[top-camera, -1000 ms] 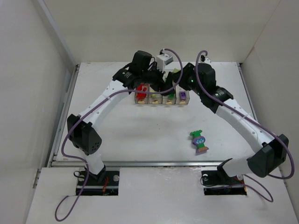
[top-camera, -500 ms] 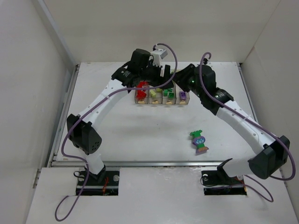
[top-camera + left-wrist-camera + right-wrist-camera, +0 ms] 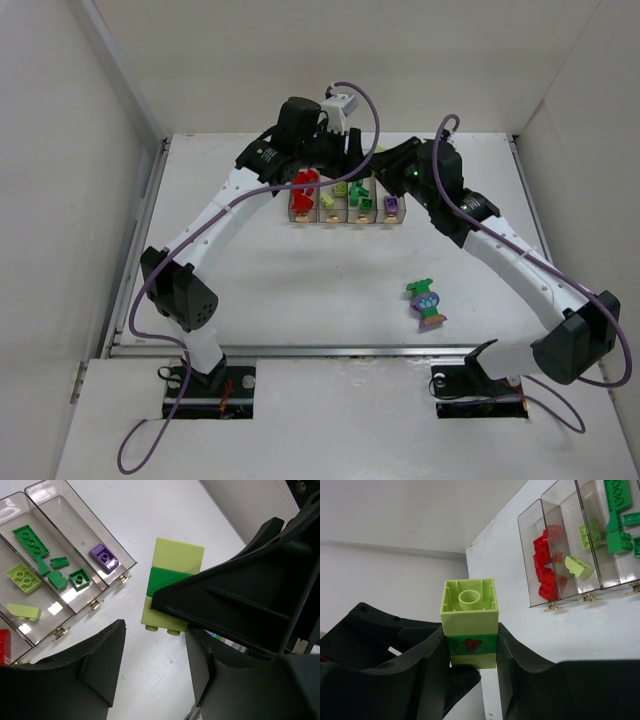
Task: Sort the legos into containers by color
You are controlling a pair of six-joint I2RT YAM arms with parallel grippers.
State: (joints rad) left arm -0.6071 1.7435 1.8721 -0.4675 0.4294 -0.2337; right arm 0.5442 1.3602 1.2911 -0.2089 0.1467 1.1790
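Observation:
My right gripper [image 3: 471, 650] is shut on a stacked clump [image 3: 470, 617]: lime brick, green brick with a red mark, lime brick. It holds it in the air above the row of clear bins [image 3: 345, 212]. In the top view that gripper [image 3: 380, 165] is over the bins' far right end. My left gripper [image 3: 155, 640] is open and empty, and looks at the same clump [image 3: 172, 580] from close by. The bins hold red bricks [image 3: 303, 185], lime bricks [image 3: 328, 198], green bricks [image 3: 357, 192] and a purple brick [image 3: 391, 205].
A second clump [image 3: 427, 303] of green and purple bricks lies on the table near the right, in front of the bins. The two grippers are close together above the bins. White walls enclose the table on the left, back and right.
The left gripper has moved up a little, uncovering more of the bins. The right gripper kept hold of the clump.

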